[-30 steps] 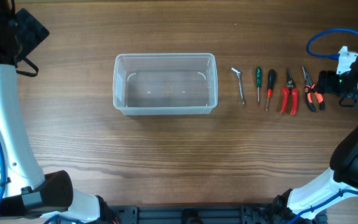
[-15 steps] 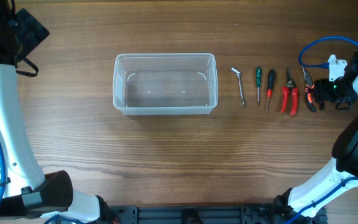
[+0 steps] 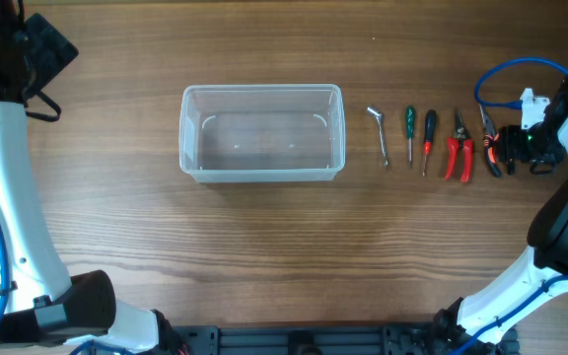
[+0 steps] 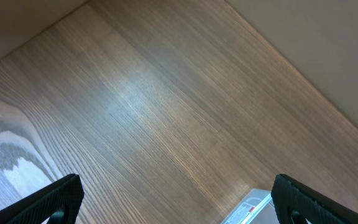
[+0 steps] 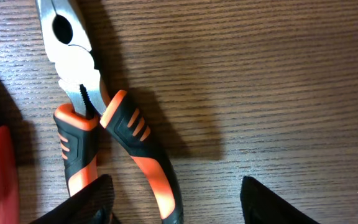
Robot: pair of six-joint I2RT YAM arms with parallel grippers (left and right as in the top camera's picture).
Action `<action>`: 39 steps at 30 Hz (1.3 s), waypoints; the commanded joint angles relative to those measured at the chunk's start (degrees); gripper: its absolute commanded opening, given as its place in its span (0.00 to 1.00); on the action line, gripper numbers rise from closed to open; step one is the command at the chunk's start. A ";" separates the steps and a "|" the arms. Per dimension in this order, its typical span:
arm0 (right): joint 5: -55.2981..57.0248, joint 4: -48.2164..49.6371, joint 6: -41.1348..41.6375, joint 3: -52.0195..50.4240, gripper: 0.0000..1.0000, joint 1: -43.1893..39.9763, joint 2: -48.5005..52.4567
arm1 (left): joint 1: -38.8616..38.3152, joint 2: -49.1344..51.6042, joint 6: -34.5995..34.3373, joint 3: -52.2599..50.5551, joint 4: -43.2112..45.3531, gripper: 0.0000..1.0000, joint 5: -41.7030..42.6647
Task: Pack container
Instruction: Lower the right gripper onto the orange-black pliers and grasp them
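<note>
Container [image 3: 261,90]: clear, see-through plastic tub, rectangular with rounded corners and a thick rim. It sat upright on the table [image 3: 264,256], open side up, long axis left-right in the overhead view and square to the table edges, a bit left of centre. The walls tapered in toward the base, so the floor outline sat inside the rim outline. It was empty: wood grain showed straight through the floor, with faint glare at the floor corners.

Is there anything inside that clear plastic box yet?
No, the container shows only its bare floor; the tools lie beside it on the table.
</note>
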 commanded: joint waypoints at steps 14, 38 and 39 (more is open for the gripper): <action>-0.68 -0.42 5.66 0.68 0.48 -0.22 4.55 | 0.20 0.35 1.09 0.61 -0.24 1.00 -0.52; -1.33 -1.66 -3.91 0.68 0.19 -0.22 4.55 | 0.20 0.35 1.09 0.61 -0.24 1.00 -0.52; -1.33 -1.66 -3.89 0.68 0.18 -0.22 4.55 | 0.20 0.35 1.09 0.63 -0.24 1.00 -0.52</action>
